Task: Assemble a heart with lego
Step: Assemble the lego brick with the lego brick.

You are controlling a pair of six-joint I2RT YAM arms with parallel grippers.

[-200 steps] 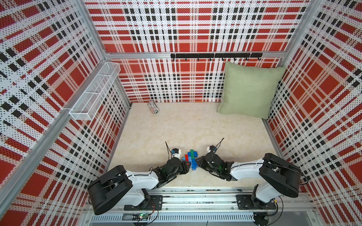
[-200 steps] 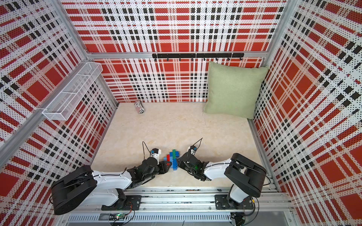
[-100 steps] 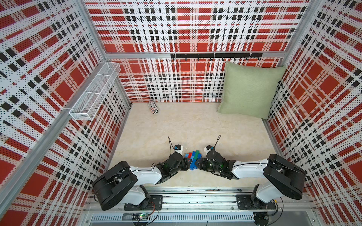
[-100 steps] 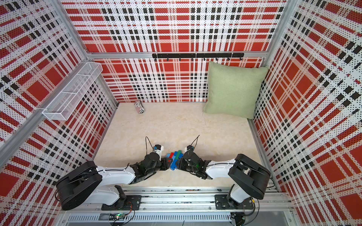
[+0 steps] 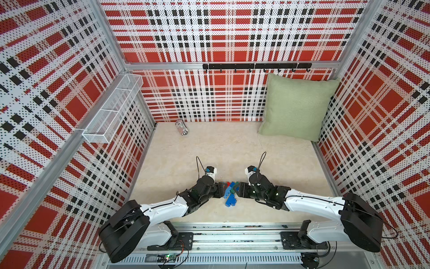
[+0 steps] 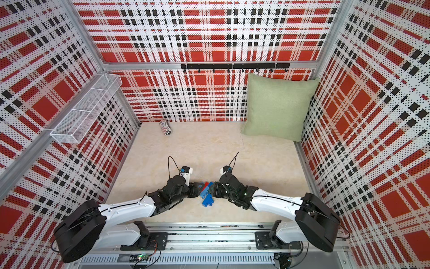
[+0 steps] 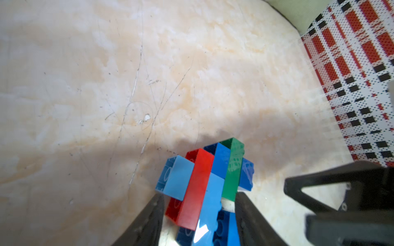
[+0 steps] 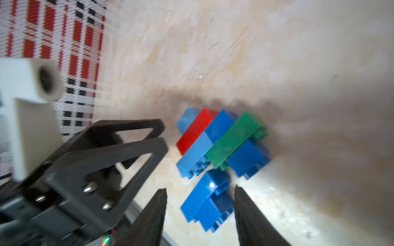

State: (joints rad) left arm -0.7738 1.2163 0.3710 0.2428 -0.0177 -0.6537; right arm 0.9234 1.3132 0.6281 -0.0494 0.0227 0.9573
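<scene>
Though heart (image 8: 221, 138) is still unfinished on table (image 8: 298, 85), my left gripper (image 7: 198, 196) and right gripper (image 8: 199, 189) hang released; next: close the right one on the bricks again.

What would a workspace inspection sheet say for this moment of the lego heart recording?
Surface: beige marbled tabletop, finely scratched, no spills seen.
Job's things: unfinished flat heart of blue, red and green studded bricks lies on the tabletop between the arms; a blue piece lies separate from the main group.
Clutter: striped can on its side by the back wall; green pillow leaning in the far corner.
Grippers: left gripper and right gripper flank the heart, jaws open on both, neither clamping it.
Cables: a thin black cable loops above each wrist, clear of the bricks.
Surroundings: red plaid perforated walls, white wire basket, black hook rail.
</scene>
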